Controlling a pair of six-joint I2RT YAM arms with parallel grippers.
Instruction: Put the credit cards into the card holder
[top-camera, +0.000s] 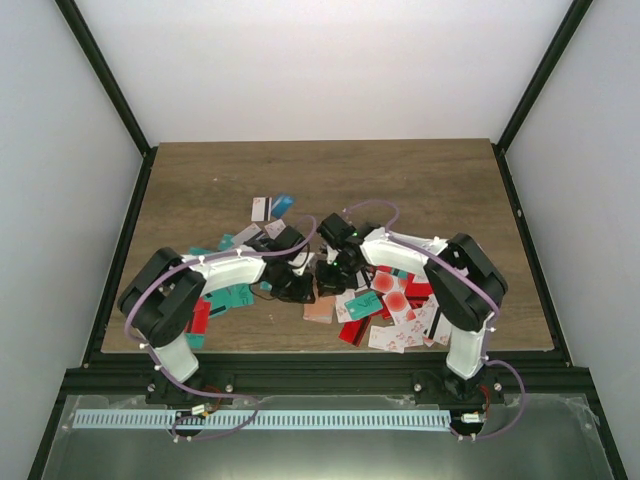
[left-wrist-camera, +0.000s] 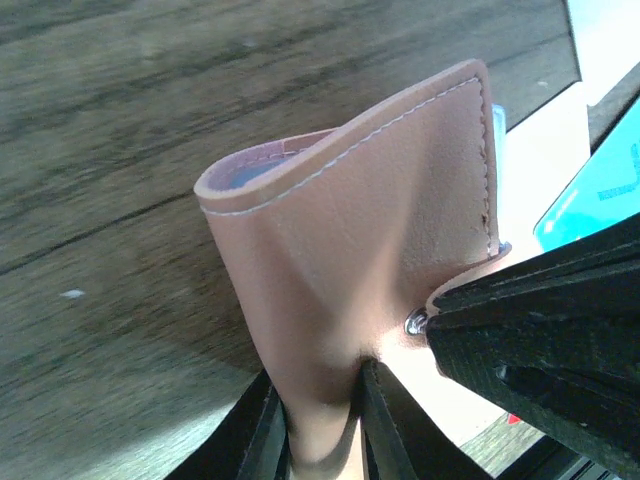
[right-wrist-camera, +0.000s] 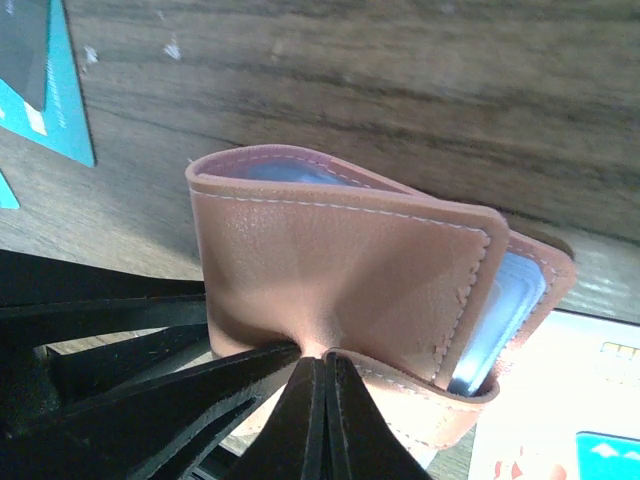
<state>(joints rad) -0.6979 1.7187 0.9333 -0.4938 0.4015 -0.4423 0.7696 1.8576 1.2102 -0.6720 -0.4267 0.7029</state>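
The salmon-pink card holder (left-wrist-camera: 350, 230) is held off the wooden table between both grippers at the middle of the top view (top-camera: 318, 310). My left gripper (left-wrist-camera: 320, 420) is shut on its folded lower edge, with the leather bunched between the two black fingers. My right gripper (right-wrist-camera: 325, 400) has its jaws pressed together on the holder (right-wrist-camera: 340, 260) at the puckered cover, next to the snap. A bluish inner sleeve shows between the covers. Credit cards lie scattered: a red and white pile (top-camera: 395, 300), teal ones (top-camera: 232, 295), a teal card (right-wrist-camera: 50, 90) and a white one (left-wrist-camera: 540, 160).
More cards lie farther back (top-camera: 270, 207), and a red one (top-camera: 200, 315) lies by the left arm. The table's (top-camera: 200, 190) black frame runs along both sides and the near edge. Bare wood stretches behind the grippers.
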